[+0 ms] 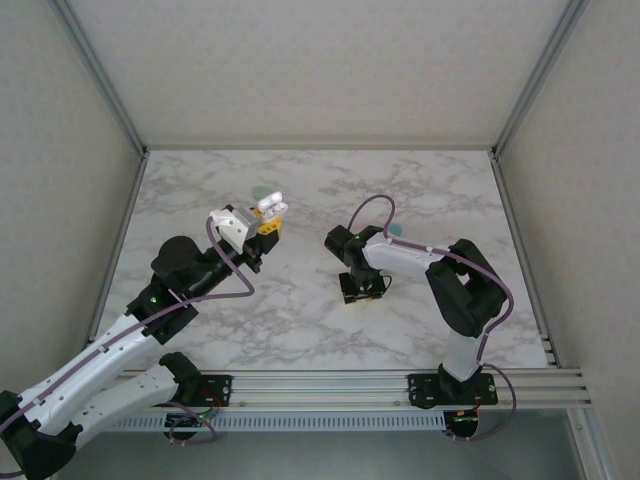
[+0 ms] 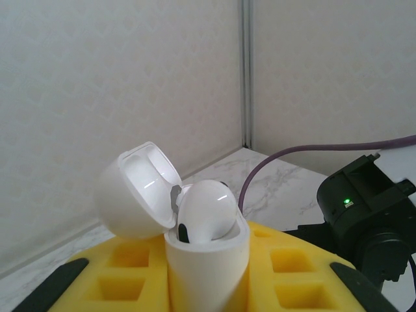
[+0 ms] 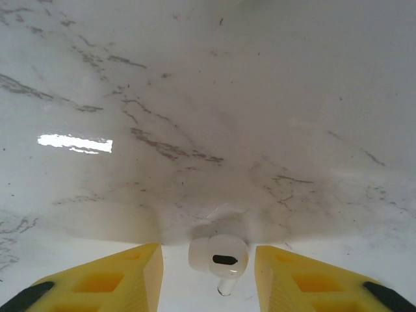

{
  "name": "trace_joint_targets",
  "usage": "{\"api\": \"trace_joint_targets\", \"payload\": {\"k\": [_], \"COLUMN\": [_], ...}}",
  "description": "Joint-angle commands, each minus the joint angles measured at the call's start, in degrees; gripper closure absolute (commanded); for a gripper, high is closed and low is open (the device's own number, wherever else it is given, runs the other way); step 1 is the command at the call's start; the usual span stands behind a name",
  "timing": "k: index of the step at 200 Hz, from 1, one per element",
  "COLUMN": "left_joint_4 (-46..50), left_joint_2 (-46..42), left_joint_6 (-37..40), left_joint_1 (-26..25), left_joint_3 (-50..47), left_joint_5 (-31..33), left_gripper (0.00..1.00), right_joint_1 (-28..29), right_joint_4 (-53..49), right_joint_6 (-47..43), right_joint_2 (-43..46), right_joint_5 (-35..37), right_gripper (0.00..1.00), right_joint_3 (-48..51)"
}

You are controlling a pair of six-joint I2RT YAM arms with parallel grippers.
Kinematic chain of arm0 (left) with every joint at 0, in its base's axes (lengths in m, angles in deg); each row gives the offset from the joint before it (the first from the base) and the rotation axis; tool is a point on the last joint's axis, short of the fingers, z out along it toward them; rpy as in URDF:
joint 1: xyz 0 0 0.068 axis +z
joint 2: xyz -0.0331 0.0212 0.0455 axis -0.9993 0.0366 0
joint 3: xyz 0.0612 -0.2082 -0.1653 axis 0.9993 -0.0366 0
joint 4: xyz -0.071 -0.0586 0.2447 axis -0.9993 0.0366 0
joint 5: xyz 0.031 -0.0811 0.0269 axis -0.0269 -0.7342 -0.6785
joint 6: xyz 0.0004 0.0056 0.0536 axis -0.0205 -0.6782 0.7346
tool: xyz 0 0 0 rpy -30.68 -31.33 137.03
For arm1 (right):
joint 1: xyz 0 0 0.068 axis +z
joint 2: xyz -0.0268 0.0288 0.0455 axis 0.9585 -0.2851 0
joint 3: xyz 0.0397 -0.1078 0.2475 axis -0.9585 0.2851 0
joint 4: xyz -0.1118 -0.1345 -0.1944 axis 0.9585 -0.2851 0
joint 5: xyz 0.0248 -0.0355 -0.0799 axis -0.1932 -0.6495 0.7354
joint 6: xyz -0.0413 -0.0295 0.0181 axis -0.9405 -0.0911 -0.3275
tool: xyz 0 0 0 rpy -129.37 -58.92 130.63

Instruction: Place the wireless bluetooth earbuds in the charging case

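Observation:
The white charging case (image 2: 208, 266) stands upright with its lid (image 2: 140, 192) swung open to the left. My left gripper (image 2: 208, 289) is shut on the case, raised above the table's back left part (image 1: 270, 215). One white earbud (image 2: 207, 211) sits in the case's mouth. A second white earbud (image 3: 219, 257) lies on the marble table (image 3: 195, 130), stem toward the camera. It lies between the yellow fingers (image 3: 117, 276) of my right gripper (image 3: 208, 279), which is open with a gap on each side. That gripper (image 1: 362, 290) points down at the table's middle.
A small mint-green object (image 1: 261, 189) lies just behind the held case, and a small pale blue one (image 1: 394, 229) lies beside the right arm's forearm. The right arm's black wrist (image 2: 364, 208) shows a green light. Walls close the table on three sides.

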Motion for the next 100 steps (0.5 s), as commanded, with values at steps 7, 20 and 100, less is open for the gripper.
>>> {"api": "trace_joint_targets", "payload": {"k": [7,20,100], "left_joint_4": [-2.37,-2.33,-2.37], "left_joint_2": [-0.55,-0.62,-0.35], "left_joint_6": [-0.36,-0.42,-0.7], "left_joint_1": [-0.37,-0.41,-0.38], "left_joint_3": [1.16,1.13,1.16], "left_joint_5": [-0.63,-0.67,-0.85], "left_gripper": [0.93,0.93,0.93], "right_joint_1": [0.21,0.26,-0.04], "right_joint_4": [-0.55,-0.75,2.13], "right_joint_6": [0.75,0.55,0.99], "right_joint_2": [-1.24,-1.45,-2.05], "right_joint_5": [1.25,1.52,2.4], "right_gripper": [0.58,0.59,0.65], "right_joint_3": [-0.48,-0.21,3.14]}}
